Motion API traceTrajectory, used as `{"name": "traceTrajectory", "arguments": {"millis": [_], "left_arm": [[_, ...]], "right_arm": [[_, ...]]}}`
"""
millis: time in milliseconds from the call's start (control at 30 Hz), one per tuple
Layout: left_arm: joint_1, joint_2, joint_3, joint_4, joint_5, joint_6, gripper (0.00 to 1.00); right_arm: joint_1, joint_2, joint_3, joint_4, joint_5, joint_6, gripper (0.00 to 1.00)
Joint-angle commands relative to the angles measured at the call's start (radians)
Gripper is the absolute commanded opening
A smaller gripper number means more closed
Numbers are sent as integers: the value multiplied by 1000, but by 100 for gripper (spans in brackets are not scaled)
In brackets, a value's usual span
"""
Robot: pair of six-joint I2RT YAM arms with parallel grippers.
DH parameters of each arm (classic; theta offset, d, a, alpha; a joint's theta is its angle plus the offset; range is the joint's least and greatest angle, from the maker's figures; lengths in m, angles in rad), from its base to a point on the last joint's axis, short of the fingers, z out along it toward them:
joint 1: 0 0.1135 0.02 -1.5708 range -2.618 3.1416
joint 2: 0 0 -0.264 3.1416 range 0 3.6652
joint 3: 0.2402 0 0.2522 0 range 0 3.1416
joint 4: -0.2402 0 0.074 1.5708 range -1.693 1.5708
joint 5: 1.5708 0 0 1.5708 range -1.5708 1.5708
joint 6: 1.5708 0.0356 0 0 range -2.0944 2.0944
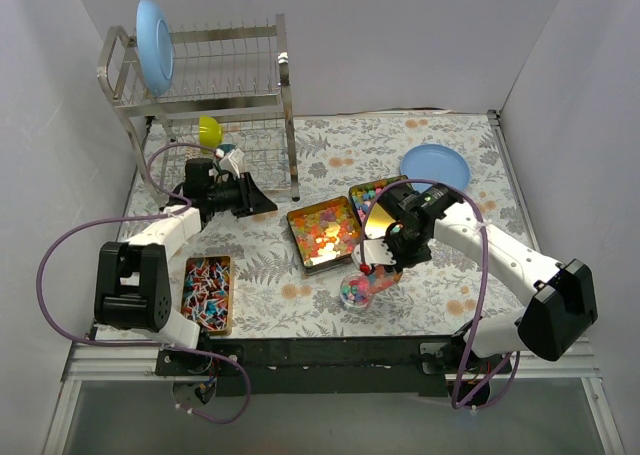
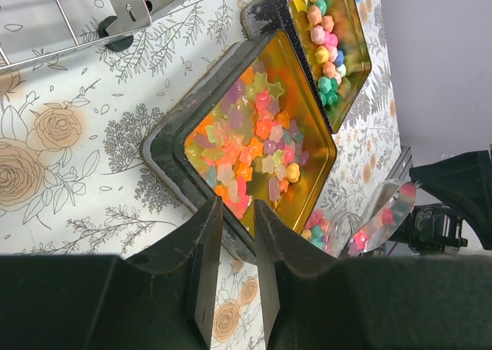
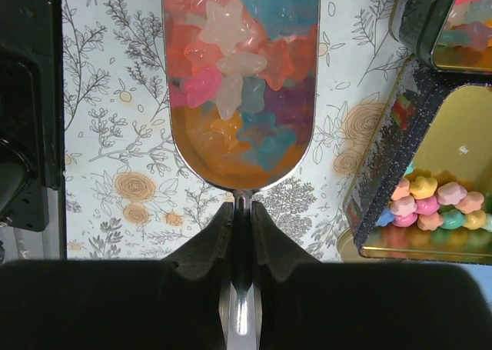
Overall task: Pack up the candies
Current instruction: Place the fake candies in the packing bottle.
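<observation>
My right wrist view shows what top can't: right gripper (image 3: 241,225) pinching a metal scoop (image 3: 240,81) handle, star candies (image 3: 238,73) loaded just ahead of the fingers. Left wrist view: left gripper (image 2: 238,235) slightly spread, holding nothing, in the air beside the gold tin (image 2: 165,146) of candies. No readable writing.

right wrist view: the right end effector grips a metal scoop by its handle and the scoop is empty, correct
Not quite. The right end effector does grip the shiny metal scoop by its handle, but the scoop is not empty: the right wrist view shows it loaded with translucent star-shaped candies in pink, white, blue and orange.
</observation>
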Motion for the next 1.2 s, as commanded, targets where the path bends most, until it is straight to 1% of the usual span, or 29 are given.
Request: {"name": "traceTrajectory", "arguments": {"millis": [0,67,100,133,200,233,267,300,333,400,433,500,533,633,733,833,1033,1133,1167], "left_arm": [[10,-66,-14,9,-17,6,23],[11,-78,-7,-27,-51,19,26],[11,-84,-1,-43,-86,26,28],[11,-89,9,-86,-102,36,29],[11,-107,50,-143,-131,93,32],[11,-110,71,-228,-169,122,33],[11,-110,94,-281,-192,172,33],[11,-106,152,-334,-220,214,33],[11,-104,174,-435,-282,243,34],[13,-95,235,-528,-332,346,34],[13,-92,252,-609,-353,380,34],[14,-86,282,-681,-410,464,35],[14,-86,285,-738,-425,487,35],[14,-84,282,-829,-474,544,36],[16,-106,233,-861,-502,578,36],[14,-132,172,-855,-505,592,36],[14,-139,124,-858,-465,586,36],[14,-144,107,-847,-474,596,35],[14,-141,101,-849,-479,604,33]], "right_arm": [[54,29,60,-22,106,91,1],[80,35,69,-32,123,98,1],[89,35,72,-35,158,101,1],[98,40,82,-39,169,108,1],[121,47,98,-58,195,116,1],[127,49,112,-62,208,131,1],[142,52,119,-65,221,139,1],[150,59,127,-76,240,145,1],[158,64,136,-78,251,166,1],[178,67,150,-79,281,177,1],[187,67,149,-79,297,180,1],[212,66,130,-79,338,183,1],[224,61,126,-79,346,183,1],[241,60,112,-79,366,182,1],[256,60,113,-79,390,176,1],[256,66,130,-76,403,164,1],[256,58,159,-76,423,157,1],[256,61,199,-73,412,185,1],[256,66,211,-75,397,194,1]]}}
